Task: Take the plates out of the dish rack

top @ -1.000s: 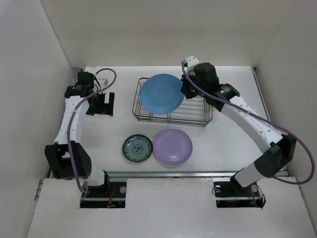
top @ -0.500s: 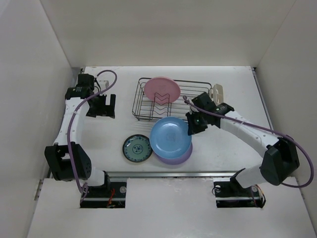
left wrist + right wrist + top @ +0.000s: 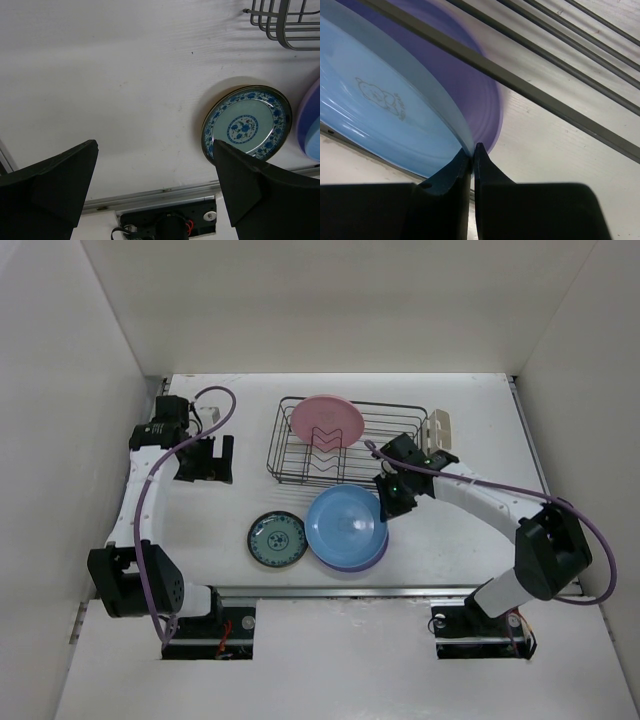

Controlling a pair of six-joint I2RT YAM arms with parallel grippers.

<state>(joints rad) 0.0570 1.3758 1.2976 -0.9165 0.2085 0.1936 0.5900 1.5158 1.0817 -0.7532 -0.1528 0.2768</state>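
My right gripper (image 3: 385, 508) (image 3: 472, 150) is shut on the right rim of the light blue plate (image 3: 345, 523) (image 3: 380, 105). That plate lies tilted on the lavender plate (image 3: 352, 563) (image 3: 482, 95), in front of the dish rack (image 3: 400, 445) (image 3: 545, 100). A pink plate (image 3: 328, 421) stands upright in the rack's left end. The small teal patterned plate (image 3: 277, 539) (image 3: 246, 123) lies flat on the table left of the stack. My left gripper (image 3: 205, 462) (image 3: 154, 145) hangs open over bare table left of the rack, holding nothing.
A cream utensil cup (image 3: 440, 427) is clipped to the rack's right end. White walls enclose the table on the left, back and right. A metal rail (image 3: 330, 590) runs along the near edge. A corner of the rack (image 3: 285, 25) shows in the left wrist view.
My right gripper carried the light blue plate out of the rack and down onto the lavender plate. The pink plate in the rack is now uncovered. The left arm barely shifted.
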